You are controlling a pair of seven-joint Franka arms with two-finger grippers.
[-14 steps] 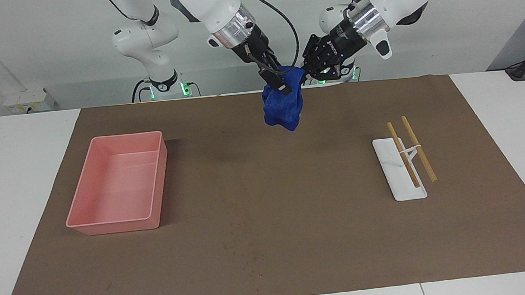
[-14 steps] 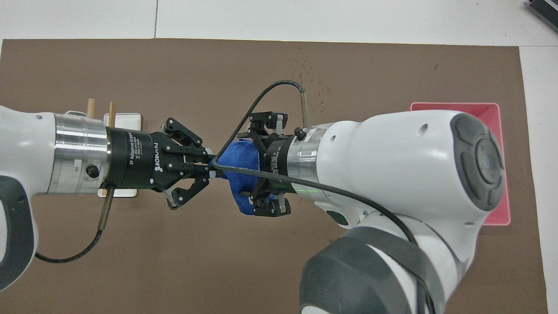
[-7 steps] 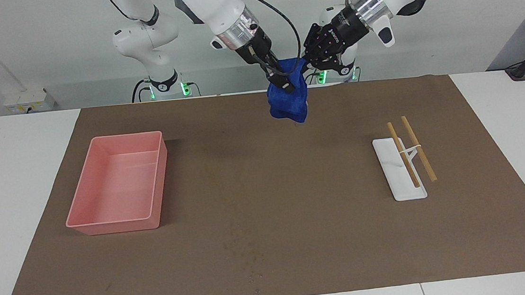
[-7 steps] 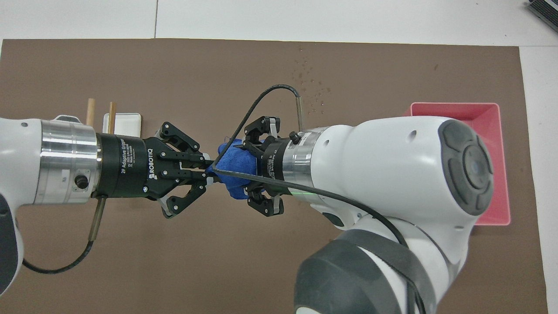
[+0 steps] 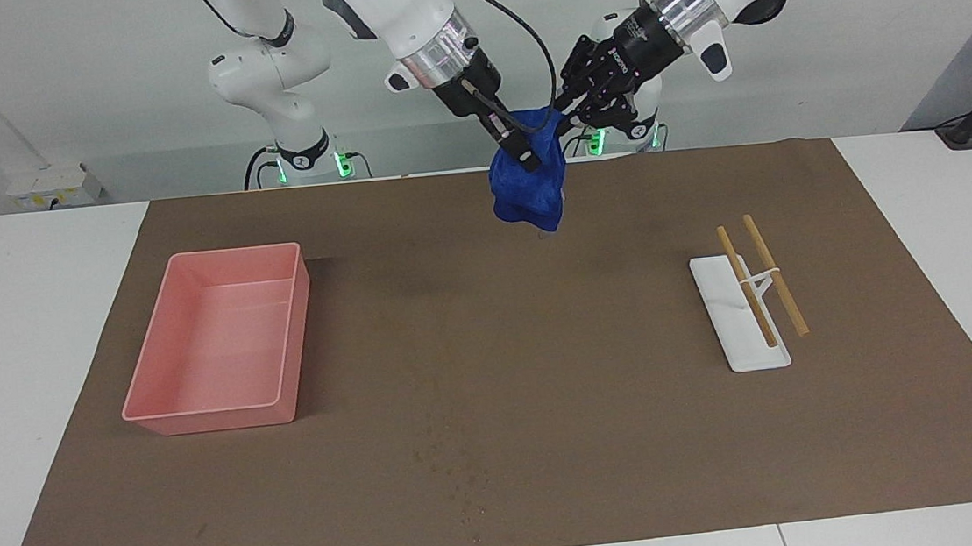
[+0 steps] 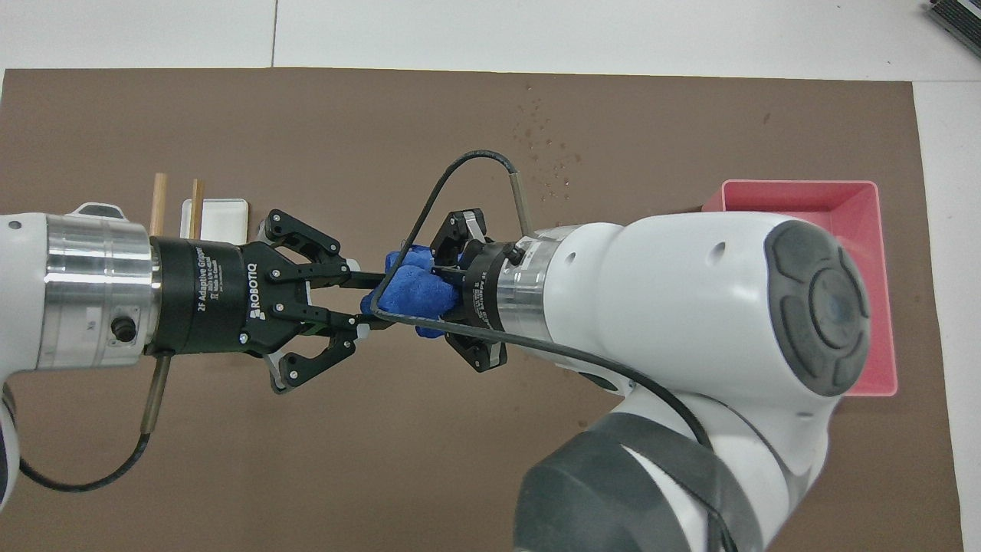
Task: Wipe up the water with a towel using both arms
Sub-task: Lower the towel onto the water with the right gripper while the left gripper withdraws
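Observation:
The royal-blue towel [image 5: 531, 190] [image 6: 418, 287] hangs as a lump in the air over the robots' end of the brown mat. My right gripper [image 5: 524, 151] [image 6: 441, 295] is shut on its upper part, its fingertips buried in the cloth. My left gripper [image 5: 561, 121] [image 6: 368, 299] faces it from the left arm's side with its fingertips parted around the towel's edge, open. Small water drops [image 6: 548, 146] [image 5: 460, 478] dot the mat near its edge farthest from the robots.
A pink tray [image 5: 199, 412] [image 6: 805, 188] stands toward the right arm's end of the table. A white plate [image 5: 743, 347] [image 6: 222, 218] with two wooden sticks lies toward the left arm's end.
The right gripper has shut on the towel. The left gripper's fingertips, pinched on the cloth before, have parted. The left wrist rose a little.

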